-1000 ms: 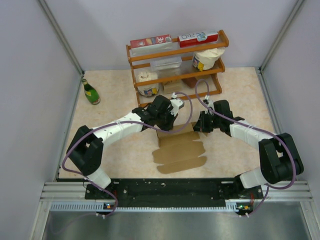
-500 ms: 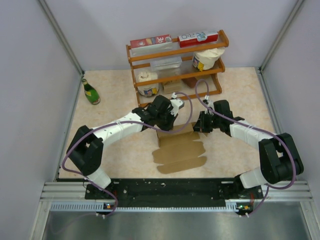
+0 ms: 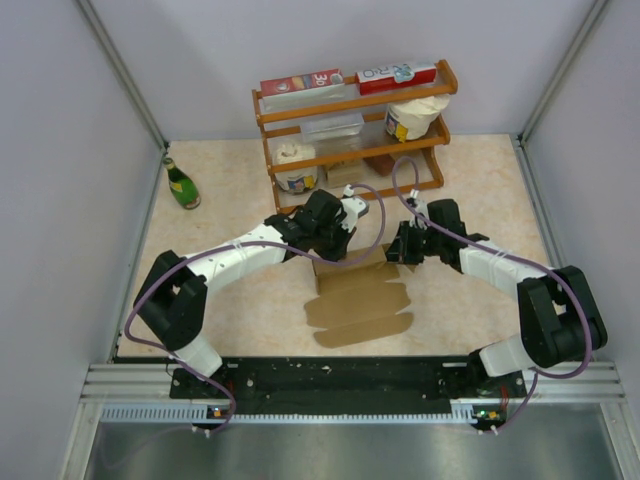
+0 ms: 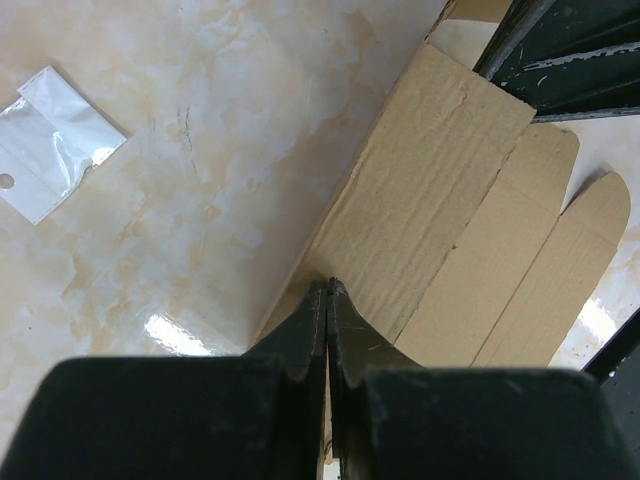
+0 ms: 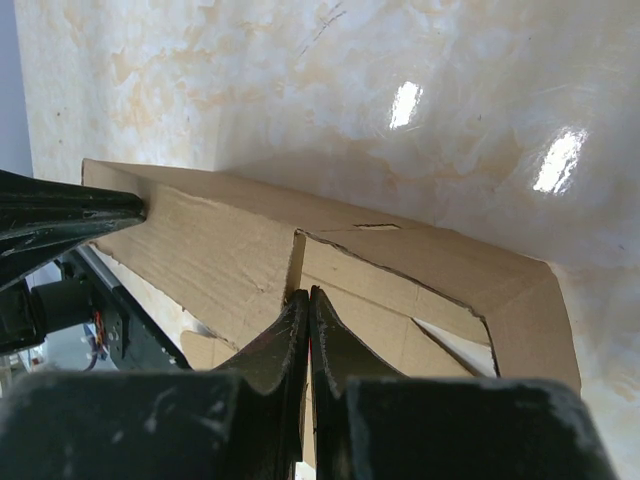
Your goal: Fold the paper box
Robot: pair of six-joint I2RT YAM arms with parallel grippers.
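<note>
Box [image 3: 358, 305]: 1, mid-table, back panel raised, flaps flat. Left gripper [image 4: 328, 285] clenched on panel edge; right gripper [image 5: 305, 295] clenched on flap edge. Also 1 rack [image 3: 350, 103], 1 bottle [image 3: 182, 186], 1 bag [image 4: 55, 140].

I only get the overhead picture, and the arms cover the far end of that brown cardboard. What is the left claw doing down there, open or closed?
Observer: Closed. The left wrist camera shows the left gripper with its fingers pressed together, the tips right at the edge of a long panel of the paper box. I cannot tell whether any cardboard is pinched between them.
Visitor: And the claw on the other arm?
Observer: The right wrist camera shows the right gripper shut as well, its tips sitting at a cut where a flap meets the upright cardboard wall.
</note>
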